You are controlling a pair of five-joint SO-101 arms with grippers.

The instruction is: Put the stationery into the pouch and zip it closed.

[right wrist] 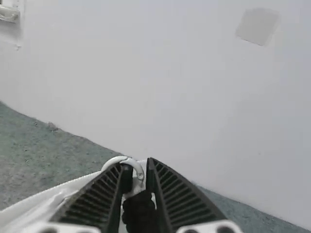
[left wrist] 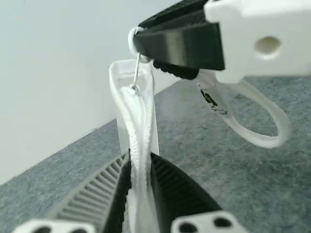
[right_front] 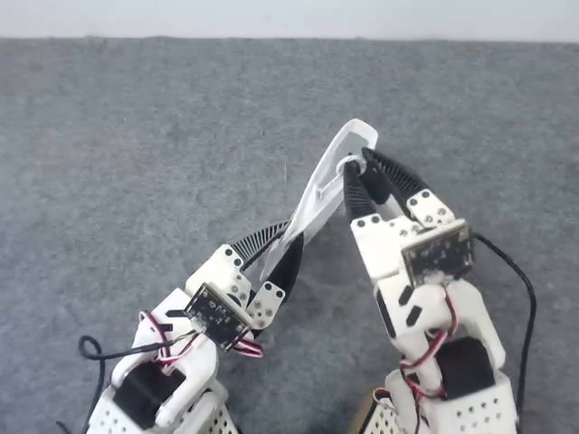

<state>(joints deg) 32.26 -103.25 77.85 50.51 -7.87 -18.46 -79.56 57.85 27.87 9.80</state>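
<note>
Stretching from the left gripper (right_front: 276,251), clamped on its near end, the pouch (right_front: 317,197) runs lengthwise to the right gripper (right_front: 359,165), pinching the zipper pull ring (right wrist: 124,163).

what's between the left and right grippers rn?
The white pouch, its zipper edge running from the left gripper to the right gripper, which holds the pull ring; clearest in the left wrist view.
</note>
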